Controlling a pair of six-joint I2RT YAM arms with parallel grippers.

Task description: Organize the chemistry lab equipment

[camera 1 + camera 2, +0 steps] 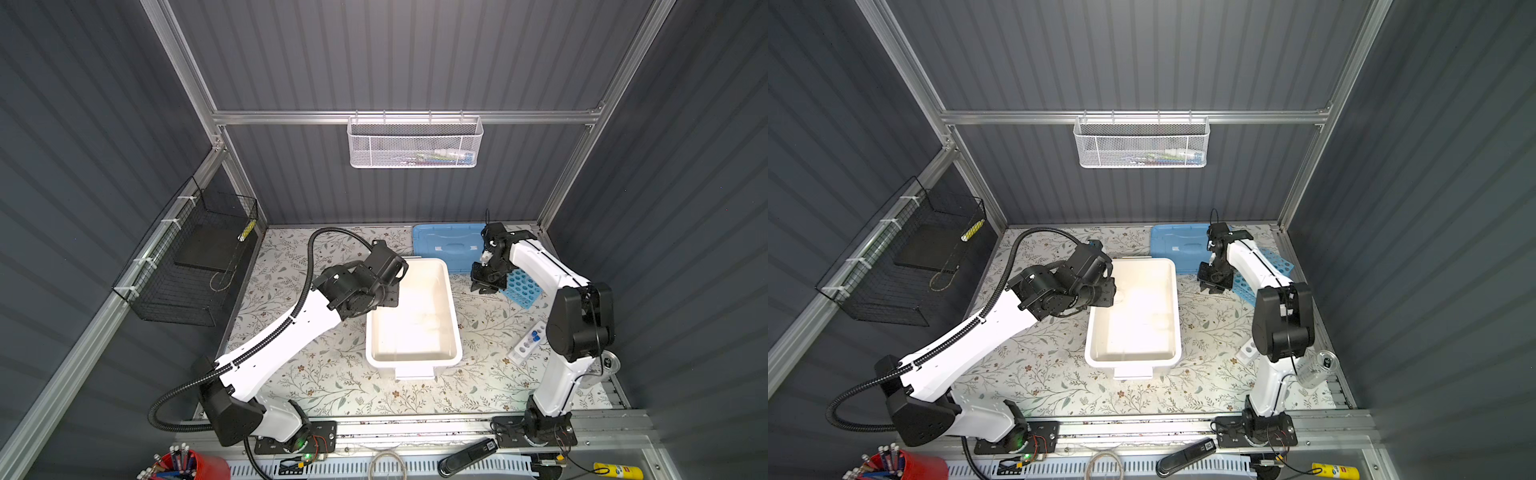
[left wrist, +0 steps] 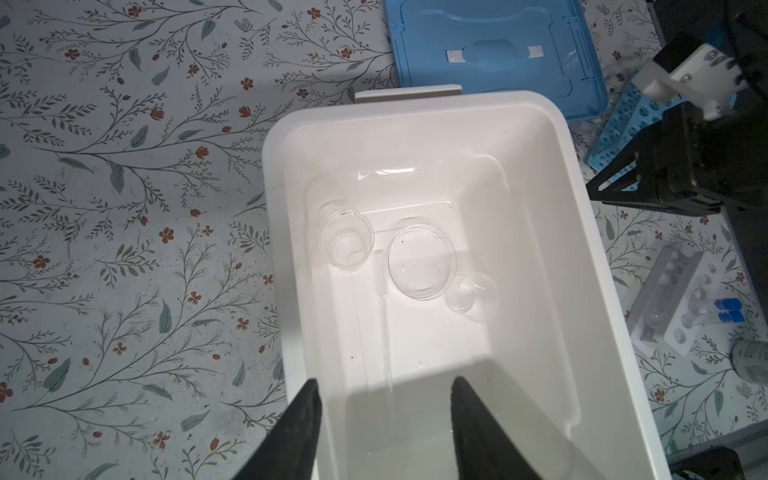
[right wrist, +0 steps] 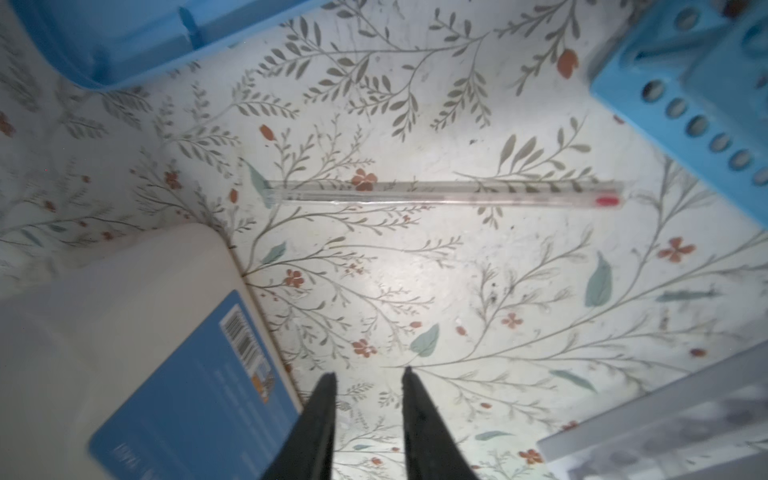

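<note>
My left gripper [image 2: 384,386] hangs open over the far left part of the white tub [image 2: 274,216], with nothing between its fingers. Inside the tub are a small clear beaker [image 2: 347,239], a shallow glass dish [image 2: 422,262], a small flask [image 2: 473,297] and a thin glass pipette [image 2: 384,328]. My right gripper [image 3: 369,374] is open and empty above the floral mat, between the tub and the sky-blue rack [image 3: 698,87]. A thin glass rod with a red tip [image 3: 444,193] lies flat on the mat ahead of it. The small white tube rack [image 1: 524,347] holds blue-capped tubes [image 2: 727,309].
The tub's blue lid [image 1: 449,245] lies flat at the back, beside the right arm. A metal can [image 1: 610,360] stands near the right arm's base. A black wire basket [image 1: 195,257] hangs on the left wall. A red cup of pens [image 1: 187,465] stands at the front left.
</note>
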